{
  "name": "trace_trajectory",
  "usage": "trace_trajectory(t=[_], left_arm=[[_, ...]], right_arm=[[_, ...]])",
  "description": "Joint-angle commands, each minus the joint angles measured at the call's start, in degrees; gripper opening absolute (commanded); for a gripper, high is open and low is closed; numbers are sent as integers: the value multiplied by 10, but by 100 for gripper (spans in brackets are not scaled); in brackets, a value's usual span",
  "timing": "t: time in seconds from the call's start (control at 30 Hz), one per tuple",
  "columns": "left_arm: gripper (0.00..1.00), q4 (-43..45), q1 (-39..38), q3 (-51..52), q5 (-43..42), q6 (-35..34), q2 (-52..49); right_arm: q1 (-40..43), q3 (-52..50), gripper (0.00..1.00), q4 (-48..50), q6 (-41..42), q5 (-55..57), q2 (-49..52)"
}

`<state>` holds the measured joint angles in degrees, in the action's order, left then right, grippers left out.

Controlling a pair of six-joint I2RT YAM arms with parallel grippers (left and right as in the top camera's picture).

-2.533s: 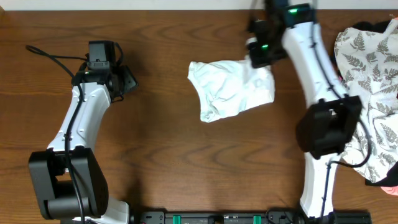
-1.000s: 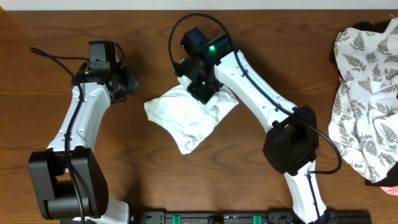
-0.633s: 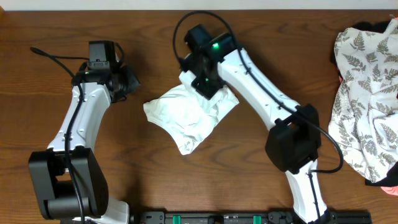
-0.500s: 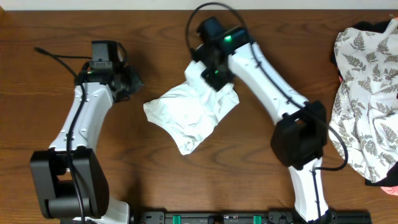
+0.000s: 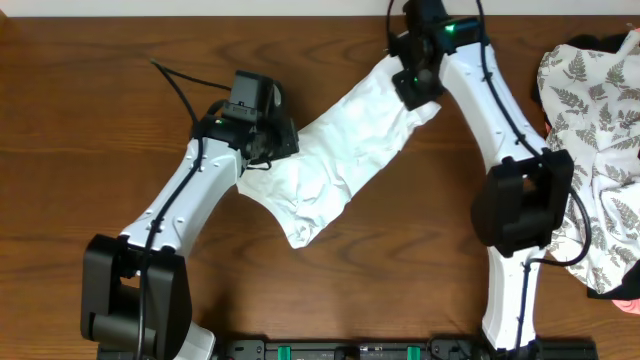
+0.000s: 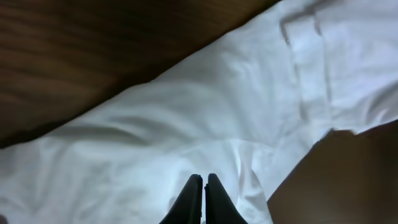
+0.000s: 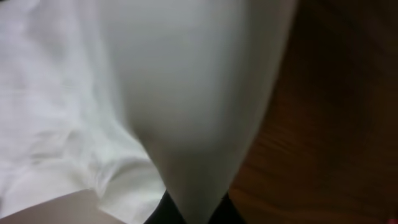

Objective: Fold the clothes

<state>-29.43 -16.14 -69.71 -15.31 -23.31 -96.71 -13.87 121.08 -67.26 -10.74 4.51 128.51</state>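
The clothes, a plain white T-shirt (image 5: 340, 150), are pulled into a slanted band across the wooden table (image 5: 120, 60), from middle left up to the far right. My left gripper (image 5: 268, 148) sits at the shirt's lower left end. In the left wrist view its jaws (image 6: 203, 179) are pressed together, empty above the wrinkled white fabric (image 6: 186, 112). My right gripper (image 5: 413, 88) holds the upper right end off the table. In the right wrist view the cloth (image 7: 186, 81) hangs taut out of the shut jaws (image 7: 194, 214). No chest print shows.
A crumpled white cloth with grey fern-leaf print (image 5: 590, 150) is heaped at the table's right edge, with something dark (image 5: 600, 42) behind it and a pink bit (image 5: 628, 303) below. Bare wood lies left and in front of the shirt.
The right arm has swung up and to the right, dragging the shirt out of its crumpled heap. The left arm has moved right over the shirt's left end and closed its jaws.
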Motion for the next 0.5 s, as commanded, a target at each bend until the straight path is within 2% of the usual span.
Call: trace_trajectory(t=[0.0, 0.23, 0.47], left_arm=[[6, 2, 2, 8, -1, 4, -4], [6, 2, 2, 8, 0, 4, -4], [7, -3, 2, 8, 31, 4, -4]], right_arm=[[44, -1, 1, 9, -3, 45, -2], [119, 6, 1, 20, -54, 45, -3], [131, 53, 1, 3, -78, 40, -3]])
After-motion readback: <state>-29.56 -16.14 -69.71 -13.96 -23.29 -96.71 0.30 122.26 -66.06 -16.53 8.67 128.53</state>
